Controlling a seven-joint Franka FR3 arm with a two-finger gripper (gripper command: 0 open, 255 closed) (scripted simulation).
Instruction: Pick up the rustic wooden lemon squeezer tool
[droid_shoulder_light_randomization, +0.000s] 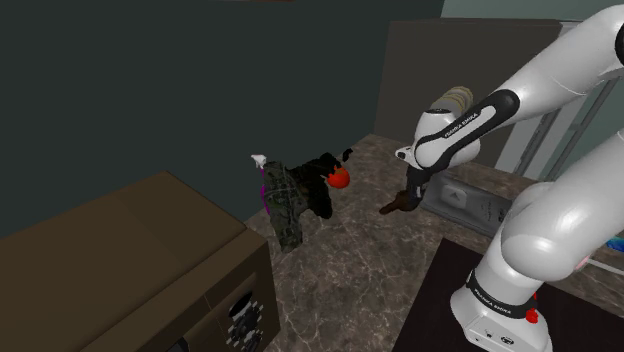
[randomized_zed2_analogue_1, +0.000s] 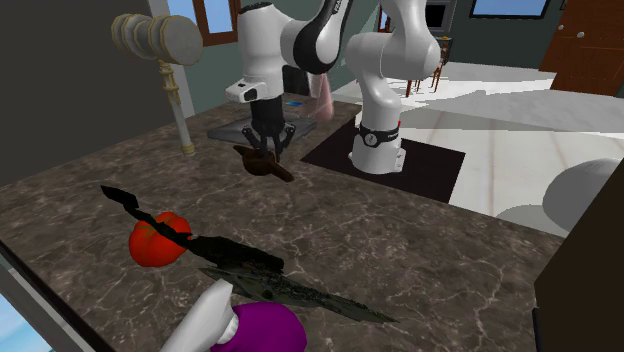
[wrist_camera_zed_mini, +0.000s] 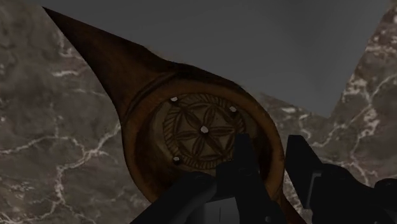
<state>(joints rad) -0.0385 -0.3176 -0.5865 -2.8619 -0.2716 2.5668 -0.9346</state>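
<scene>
Fingers of the end effector are clamped tight on the rim of the carved wooden lemon squeezer, which sits right under it over the marble tabletop, pointy handle sticking away.

Squeezer: the rim section clasped in the end effector is covered by the fingers; lower body cut by the frame edge.
Shoulder view: squeezer top hidden behind the end effector.
Dark heap on the worktop, to the shoulder view's left of the squeezer: too dim to identify.
Second exterior view: purple bottle, well nearer the camera than the squeezer, cut by the bottom edge. A black strip crosses the red fruit.
</scene>
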